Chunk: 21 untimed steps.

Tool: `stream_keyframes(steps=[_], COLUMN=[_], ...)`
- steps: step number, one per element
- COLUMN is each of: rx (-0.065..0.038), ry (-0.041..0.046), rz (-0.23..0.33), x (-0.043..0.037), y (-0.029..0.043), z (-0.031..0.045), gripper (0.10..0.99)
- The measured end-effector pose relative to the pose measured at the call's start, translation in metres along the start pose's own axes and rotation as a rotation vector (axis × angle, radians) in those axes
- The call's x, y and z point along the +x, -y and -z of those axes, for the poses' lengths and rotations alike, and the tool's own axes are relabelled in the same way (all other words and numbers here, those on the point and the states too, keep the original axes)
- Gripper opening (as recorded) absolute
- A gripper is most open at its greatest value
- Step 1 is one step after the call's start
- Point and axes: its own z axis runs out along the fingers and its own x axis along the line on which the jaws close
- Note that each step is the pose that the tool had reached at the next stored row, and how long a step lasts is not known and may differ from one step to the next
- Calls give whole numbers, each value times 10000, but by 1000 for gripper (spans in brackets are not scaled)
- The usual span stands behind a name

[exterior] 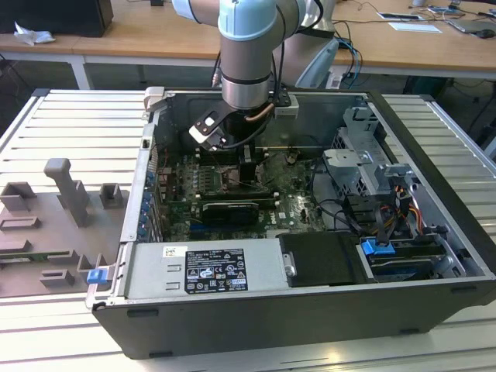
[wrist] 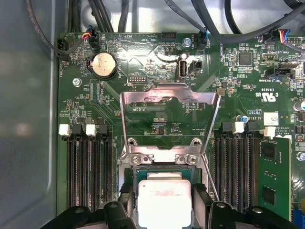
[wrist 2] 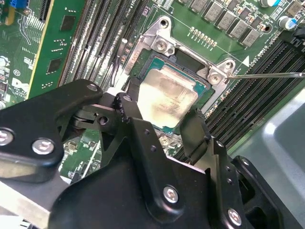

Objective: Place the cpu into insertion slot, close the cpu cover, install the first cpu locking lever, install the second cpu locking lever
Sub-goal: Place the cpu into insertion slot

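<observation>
My gripper (exterior: 246,167) reaches down into the open computer case onto the motherboard. In both wrist views its black fingers (wrist 2: 127,110) hug two opposite sides of the cpu (wrist 2: 167,95), a pale silver square chip. The cpu (wrist: 164,202) lies level inside the insertion slot (wrist: 163,169), whose dark frame shows around it. The gripper (wrist: 164,210) is open around the chip. The cpu cover (wrist: 143,97), a grey metal frame, stands swung up and open behind the slot. A thin locking lever rod (wrist 2: 267,75) sticks out unlatched beside the socket.
Long black memory slots (wrist: 88,176) run along both sides of the socket. Black cables (wrist: 224,24) hang over the board's far edge. The case walls (exterior: 256,322), a drive cage (exterior: 372,167) and a grey fixture plate (exterior: 54,225) surround the work area.
</observation>
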Motion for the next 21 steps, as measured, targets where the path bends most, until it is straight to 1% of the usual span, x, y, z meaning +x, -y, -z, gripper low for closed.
stream_keyframes(steps=[4,5,7,9,10,11,12,13,14,15,16,21], rx=[3,8,13,15,17,16,16,15,15,17,17,16], ry=[0,-1,-1,-1,0,-1,-1,-3,-1,0,1,4], rz=[0,0,-1,0,0,0,0,0,0,0,0,0], x=[-1,-2,-2,-3,-3,-3,-3,-3,-3,-3,-4,-4], y=[-2,-3,-4,-5,-6,-6,-7,-7,-7,-7,-7,-8], z=[43,68,97,121,131,136,139,140,142,147,150,173], gripper=[608,608,596,463,345,345,286,286,165,165,106,106])
